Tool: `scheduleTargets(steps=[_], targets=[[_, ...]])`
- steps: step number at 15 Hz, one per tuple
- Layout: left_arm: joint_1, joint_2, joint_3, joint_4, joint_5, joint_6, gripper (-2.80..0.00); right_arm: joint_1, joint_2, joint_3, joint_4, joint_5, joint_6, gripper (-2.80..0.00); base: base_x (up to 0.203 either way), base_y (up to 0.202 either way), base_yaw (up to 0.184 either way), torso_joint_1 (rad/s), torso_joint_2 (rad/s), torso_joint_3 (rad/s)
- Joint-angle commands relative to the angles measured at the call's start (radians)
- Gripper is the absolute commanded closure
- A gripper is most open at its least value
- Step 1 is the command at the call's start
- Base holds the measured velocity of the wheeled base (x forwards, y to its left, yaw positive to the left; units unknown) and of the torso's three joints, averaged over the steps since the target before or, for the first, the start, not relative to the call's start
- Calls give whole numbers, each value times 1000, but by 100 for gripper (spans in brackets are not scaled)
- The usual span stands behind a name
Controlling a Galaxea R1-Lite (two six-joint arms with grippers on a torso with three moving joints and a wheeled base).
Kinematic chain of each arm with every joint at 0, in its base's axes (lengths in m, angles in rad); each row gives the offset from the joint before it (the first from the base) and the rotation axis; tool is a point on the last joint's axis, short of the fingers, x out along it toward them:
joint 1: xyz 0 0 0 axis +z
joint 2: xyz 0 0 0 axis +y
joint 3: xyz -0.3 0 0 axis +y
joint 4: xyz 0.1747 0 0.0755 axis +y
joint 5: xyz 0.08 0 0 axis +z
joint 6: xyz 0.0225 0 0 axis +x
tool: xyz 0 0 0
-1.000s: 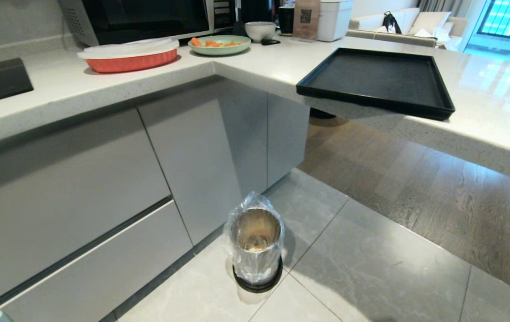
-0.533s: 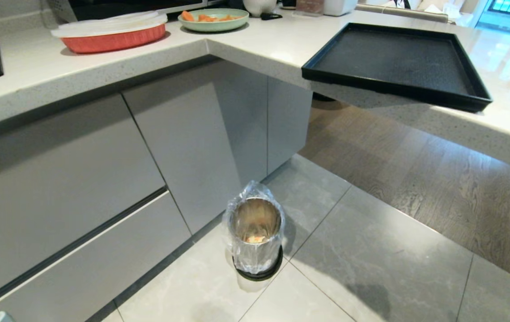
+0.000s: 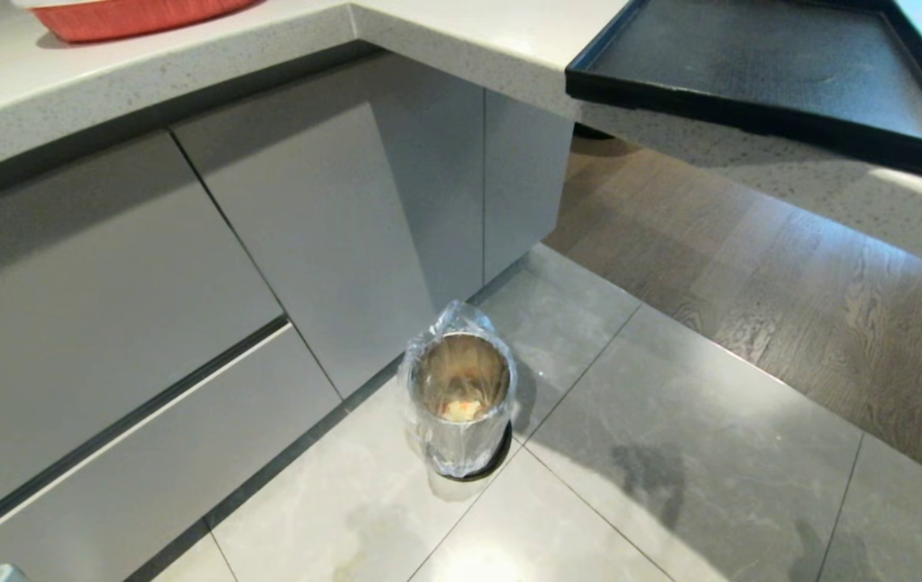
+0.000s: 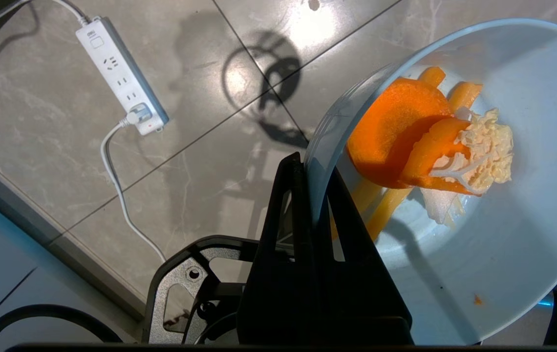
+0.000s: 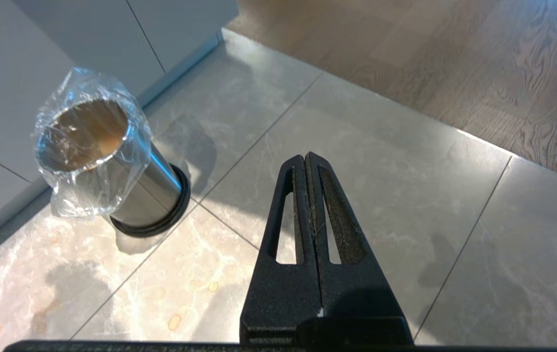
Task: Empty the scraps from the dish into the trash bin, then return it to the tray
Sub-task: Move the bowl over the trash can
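Nearest you, your left hand [image 4: 315,195] is pinched shut on the rim of the dish [image 4: 503,254], one finger inside the wall and one outside. The dish hangs tilted over the floor tiles, and the scraps [image 4: 430,142], carrot slices and a pale leafy bit, lie in its bowl, not yet tipped out. A white power strip [image 4: 122,80] lies on the tiles beside it.

Your right hand [image 5: 310,205] has its fingers pressed together on nothing, hovering over bare floor.

Further out stands the trash bin [image 3: 461,400], upright on the tiles just in front of the cabinet doors, its mouth open upward with a little waste already at the bottom. From the right wrist view it sits well off to one side of that hand. You cannot see bin and dish together, so which way the dish must travel is not settled here.

Farthest, the tray [image 3: 760,77] waits on the bench [image 3: 461,40], overhanging its edge.
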Motion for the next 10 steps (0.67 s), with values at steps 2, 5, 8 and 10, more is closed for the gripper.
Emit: scheduleTargets(steps=[2, 5, 8, 10], targets=[[-4, 3, 0, 2, 3, -2, 0, 0, 0, 0, -1, -2, 0, 0, 0, 0, 0, 5, 5, -193], [-5, 5, 0, 0, 3, -2, 0, 0, 0, 0, -1, -1, 2, 0, 0, 0, 0, 2, 4, -197], [-1, 5, 0, 1, 0, -1, 0, 0, 0, 0, -1, -1, 0, 0, 0, 0, 0, 2, 3, -196], [2, 5, 0, 0, 1, -1, 0, 0, 0, 0, -1, 0, 0, 0, 0, 0, 0, 6, 1, -197]])
